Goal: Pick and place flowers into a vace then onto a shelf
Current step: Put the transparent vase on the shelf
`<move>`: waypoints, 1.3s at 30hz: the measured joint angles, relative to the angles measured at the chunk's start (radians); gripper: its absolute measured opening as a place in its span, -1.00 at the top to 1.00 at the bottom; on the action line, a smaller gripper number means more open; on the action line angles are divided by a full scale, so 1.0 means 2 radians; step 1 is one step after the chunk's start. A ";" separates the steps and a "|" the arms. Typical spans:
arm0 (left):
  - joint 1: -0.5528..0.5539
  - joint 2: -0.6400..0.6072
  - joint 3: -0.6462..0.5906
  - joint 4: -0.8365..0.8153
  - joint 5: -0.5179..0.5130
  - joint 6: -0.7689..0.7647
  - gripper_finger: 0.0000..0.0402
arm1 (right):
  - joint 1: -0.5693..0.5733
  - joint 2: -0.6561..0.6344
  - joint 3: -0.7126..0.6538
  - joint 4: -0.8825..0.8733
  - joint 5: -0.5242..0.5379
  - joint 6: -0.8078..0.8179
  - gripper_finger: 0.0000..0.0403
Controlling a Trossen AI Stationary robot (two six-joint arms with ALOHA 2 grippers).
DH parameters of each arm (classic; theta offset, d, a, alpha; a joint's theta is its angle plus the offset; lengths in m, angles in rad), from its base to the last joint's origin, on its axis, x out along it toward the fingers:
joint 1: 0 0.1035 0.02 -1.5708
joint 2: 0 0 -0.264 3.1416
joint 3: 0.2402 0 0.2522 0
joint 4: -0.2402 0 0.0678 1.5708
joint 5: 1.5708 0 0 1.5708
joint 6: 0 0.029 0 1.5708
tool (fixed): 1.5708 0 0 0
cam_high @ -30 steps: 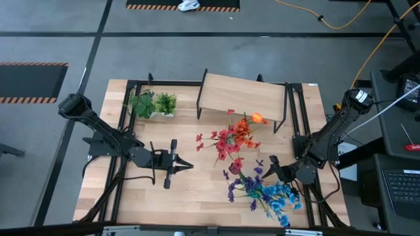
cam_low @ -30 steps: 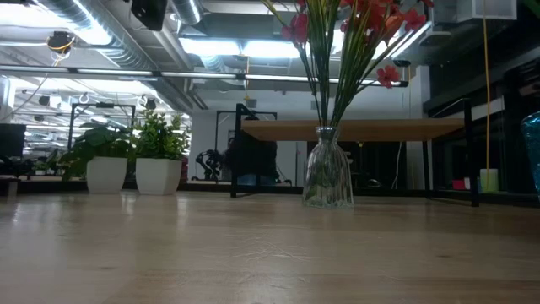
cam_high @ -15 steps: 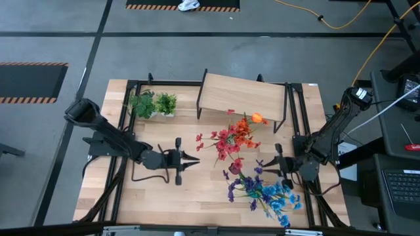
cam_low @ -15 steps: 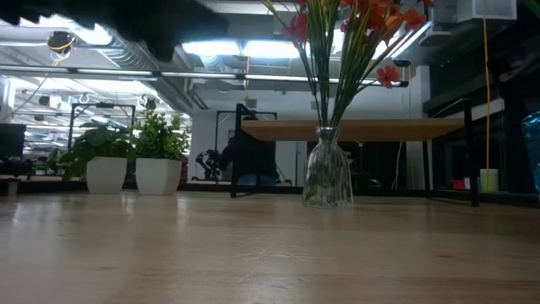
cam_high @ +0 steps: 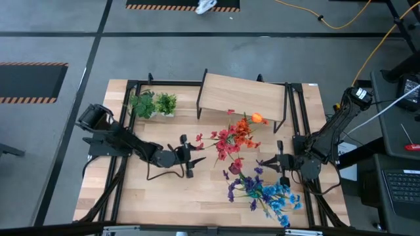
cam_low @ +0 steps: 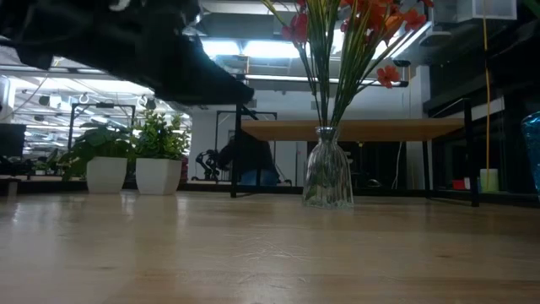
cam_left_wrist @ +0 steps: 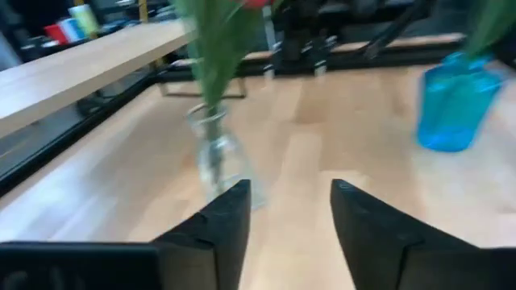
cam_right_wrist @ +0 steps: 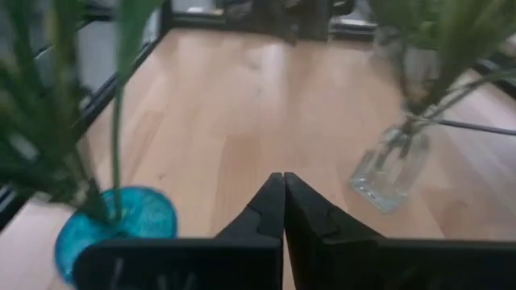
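Note:
A clear glass vase [cam_low: 327, 179] stands on its base mid-table, holding red and orange flowers [cam_high: 233, 139] by their stems. A blue vase [cam_left_wrist: 451, 113] with blue and purple flowers [cam_high: 262, 191] stands near the front right. The shelf [cam_high: 243, 95] stands on black legs at the far side. My left gripper [cam_high: 199, 157] hangs open just left of the clear vase [cam_left_wrist: 216, 157], pointing at it, with nothing between its fingers. My right gripper [cam_right_wrist: 284, 189] is shut and empty, right of both vases.
Two small potted plants [cam_high: 153, 103] stand at the far left, beside the shelf. A black frame [cam_high: 298, 131] runs along the table's sides. Bare wood [cam_high: 151, 193] lies at the front left.
My left gripper has sunk and gone toward the table's right edge, closer to the clear vase, and has opened. My right gripper has swung round toward the vases and has shut on nothing. The vases and flowers have stayed put.

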 joint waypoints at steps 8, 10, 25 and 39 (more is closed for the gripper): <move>0.039 0.013 0.000 0.000 -0.029 -0.012 -0.08 | -0.002 0.000 0.000 -0.001 0.060 0.045 0.99; 0.046 0.013 0.000 0.000 -0.023 -0.012 -0.08 | -0.003 0.004 0.000 -0.001 0.064 0.063 0.99; 0.128 0.044 0.054 0.003 0.087 -0.022 -0.07 | -0.024 0.074 0.000 0.012 0.132 0.187 0.99; 0.178 0.155 0.098 0.107 0.180 0.015 -0.06 | -0.042 0.103 -0.001 0.016 0.134 0.173 0.99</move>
